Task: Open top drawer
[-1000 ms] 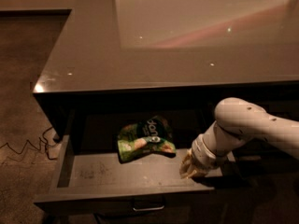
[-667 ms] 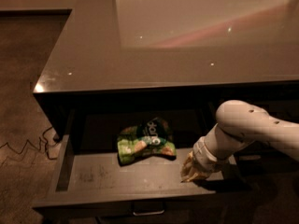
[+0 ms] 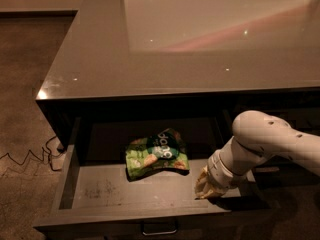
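Dim brown flooring and a glossy grey counter frame the scene as the top drawer stands pulled well out from under the counter's edge, its scuffed grey floor exposed. The robot's white arm slopes down into it, and the tool sits low inside the drawer, just behind the front panel and toward the end wall on the arm's side, resting on or just above the drawer floor. Whether the tool is clenched or released cannot be told, though it appears to carry nothing. A green snack bag lies apart from the tool, toward the drawer's middle and a little further back. The small metal pull sits on the front panel, below the tool and over toward the bag's side, untouched. Judging by the drawer's reach, the opening looks all but done. The next move would call for lifting the tool straight up, clear of the front panel, without nudging the drawer back in
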